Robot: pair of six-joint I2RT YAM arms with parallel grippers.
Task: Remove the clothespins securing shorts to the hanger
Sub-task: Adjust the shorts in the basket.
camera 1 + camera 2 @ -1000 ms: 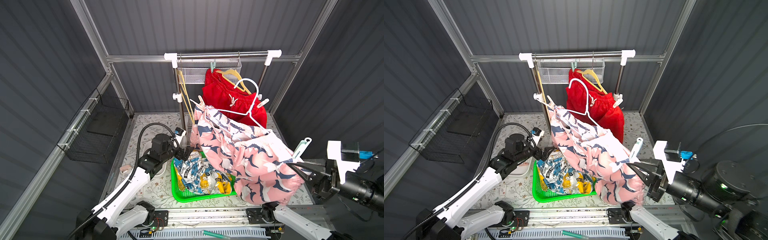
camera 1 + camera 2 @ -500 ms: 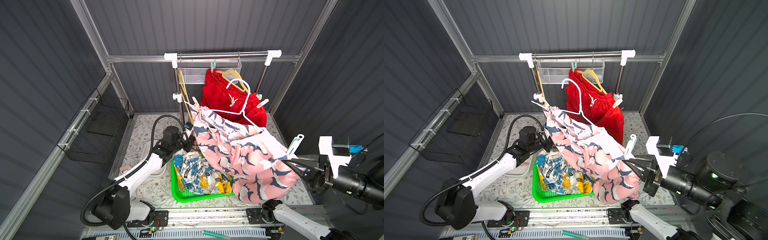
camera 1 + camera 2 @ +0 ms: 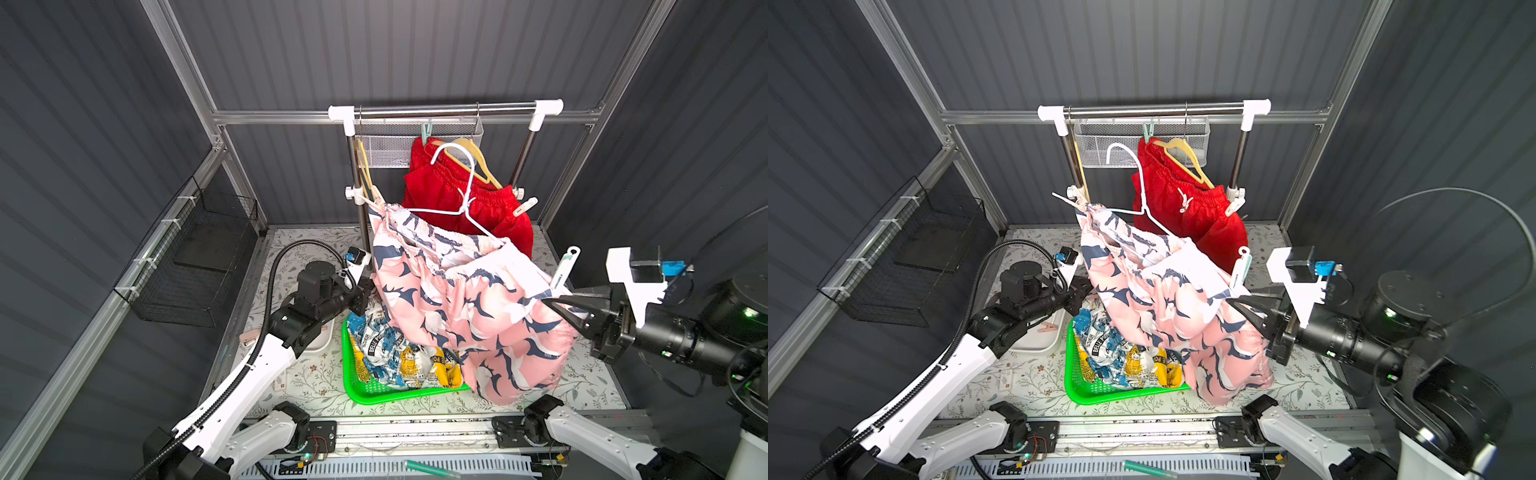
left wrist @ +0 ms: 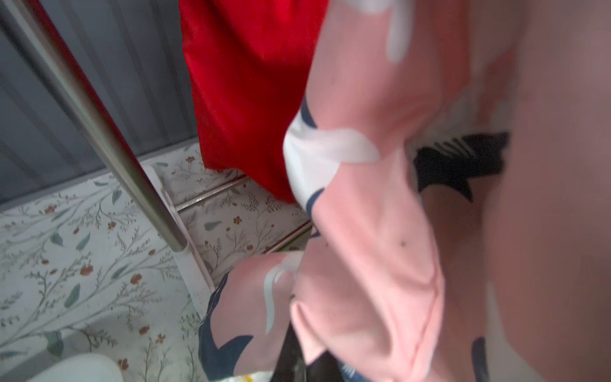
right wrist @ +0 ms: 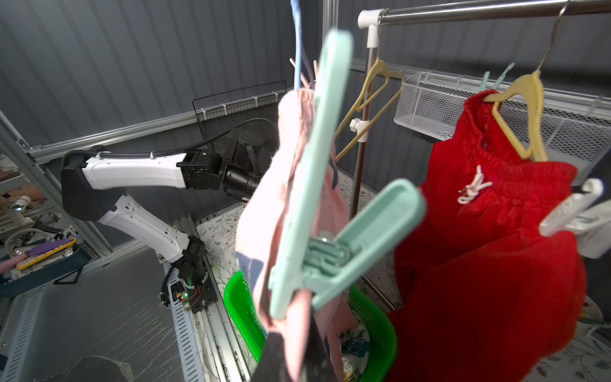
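Note:
The pink bird-print shorts (image 3: 469,291) hang from a tilted white hanger (image 3: 465,195) in front of the rack. My right gripper (image 3: 548,300) is shut on their right waist edge, just below a mint clothespin (image 5: 317,205) clipped to that fabric. My left gripper (image 3: 365,291) is shut on the lower left side of the pink shorts; its dark fingers (image 4: 291,357) pinch pink cloth. A pale clothespin (image 3: 1065,198) sticks out at the hanger's left end. Behind, the red shorts (image 3: 457,199) hang on a yellow hanger (image 3: 478,162) with a white clothespin (image 3: 524,206).
The white, yellow and blue shorts (image 3: 399,353) lie in a green basket (image 3: 374,395) under the pink pair. A white tray (image 3: 1038,345) holding a pink clothespin (image 3: 1044,329) sits left of it. The rack post (image 3: 361,208) stands close to my left gripper. A black wire basket (image 3: 195,266) hangs on the left wall.
My left arm stayed beside the pink shorts and its gripper shut on the cloth. The hanger moved leftward. My right gripper kept its hold.

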